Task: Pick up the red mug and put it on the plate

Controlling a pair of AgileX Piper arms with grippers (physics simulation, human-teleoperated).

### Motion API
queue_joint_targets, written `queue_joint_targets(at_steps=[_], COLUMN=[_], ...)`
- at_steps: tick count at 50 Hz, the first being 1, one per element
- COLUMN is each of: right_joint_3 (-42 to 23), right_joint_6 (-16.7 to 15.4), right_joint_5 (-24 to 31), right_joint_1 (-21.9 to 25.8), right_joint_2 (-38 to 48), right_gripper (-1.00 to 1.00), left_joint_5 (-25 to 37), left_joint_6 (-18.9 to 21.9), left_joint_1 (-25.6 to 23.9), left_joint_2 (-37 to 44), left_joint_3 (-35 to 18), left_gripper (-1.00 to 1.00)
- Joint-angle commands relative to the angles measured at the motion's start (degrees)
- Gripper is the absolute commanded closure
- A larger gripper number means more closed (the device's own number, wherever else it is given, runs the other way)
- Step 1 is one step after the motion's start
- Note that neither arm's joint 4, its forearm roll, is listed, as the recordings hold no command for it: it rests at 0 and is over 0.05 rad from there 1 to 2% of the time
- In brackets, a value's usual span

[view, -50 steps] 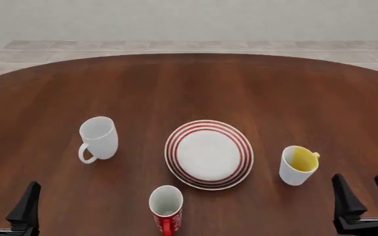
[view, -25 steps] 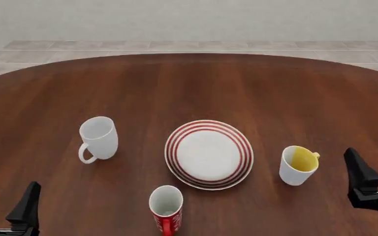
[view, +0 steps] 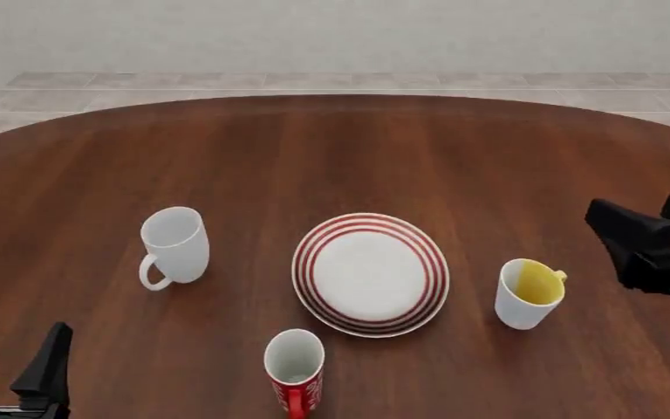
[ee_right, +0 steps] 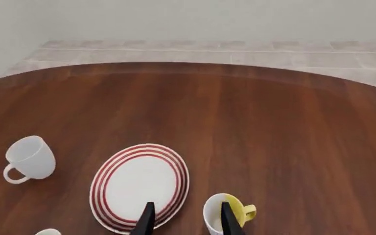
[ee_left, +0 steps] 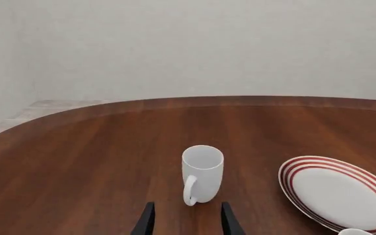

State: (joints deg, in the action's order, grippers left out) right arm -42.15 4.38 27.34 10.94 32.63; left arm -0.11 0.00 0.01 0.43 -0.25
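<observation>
The red mug (view: 294, 370) stands upright at the table's near edge, just in front of the plate (view: 370, 273), with its handle towards the camera. The plate, white with red rings, lies mid-table with nothing on it; it also shows in both wrist views, plate (ee_left: 335, 193) and plate (ee_right: 139, 185). My left gripper (view: 18, 333) hangs open at the near left corner, far left of the red mug. My right gripper (view: 632, 209) is open and raised at the right edge, beyond the yellow-lined mug. Neither gripper holds anything.
An all-white mug (view: 174, 245) stands left of the plate, straight ahead of the left fingers (ee_left: 146, 221). A white mug with a yellow interior (view: 529, 293) stands right of the plate, right by the right fingers (ee_right: 228, 219) in that wrist view.
My right gripper has lifted from the near right corner and moved away from the camera along the right edge. The left gripper and all the crockery stayed put.
</observation>
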Motion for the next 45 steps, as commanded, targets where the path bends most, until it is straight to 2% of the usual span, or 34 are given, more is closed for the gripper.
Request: queue_joint_targets(at_steps=[1,3,5,8,12,15,20,22,24,31,32,45], right_joint_3=[-6.8,-7.3,-7.6,-7.8,-9.1,-9.6,-9.9,-10.4,-10.7,-12.5,-13.4,-14.5], right_joint_6=[3.6,4.8,4.4,6.3,5.9,7.3,7.5,7.8,8.7,8.9,10.2,11.5], right_joint_5=[2.7,2.0,1.3,0.0,-0.9,-2.0,-4.0,-4.9,-5.6,-7.4,-7.9,-11.6], right_joint_1=[9.7,11.1,12.0,13.7,16.2,18.6,21.5,24.2,25.7,29.7,32.0,38.2], right_joint_2=[10.4,12.0,13.7,17.0,20.3,23.1,26.9,29.4,31.2,35.5,37.8,45.6], right_gripper=[-1.0,-1.0,-1.0,-1.0,-1.0,-1.0,-1.0,-1.0,-1.0,-1.0,-1.0,-1.0], left_joint_5=[0.0,0.0,0.0,0.0,0.0,0.0,0.0,0.0,0.0,0.0,0.0,0.0], left_joint_6=[0.0,0.0,0.0,0.0,0.0,0.0,0.0,0.0,0.0,0.0,0.0,0.0], left_joint_1=[0.0,0.0,0.0,0.0,0.0,0.0,0.0,0.0,0.0,0.0,0.0,0.0], left_joint_2=[0.0,0.0,0.0,0.0,0.0,0.0,0.0,0.0,0.0,0.0,0.0,0.0], left_joint_3=[0.0,0.0,0.0,0.0,0.0,0.0,0.0,0.0,0.0,0.0,0.0,0.0], left_gripper=[-1.0,-1.0,-1.0,-1.0,-1.0,-1.0,-1.0,-1.0,-1.0,-1.0,-1.0,-1.0])
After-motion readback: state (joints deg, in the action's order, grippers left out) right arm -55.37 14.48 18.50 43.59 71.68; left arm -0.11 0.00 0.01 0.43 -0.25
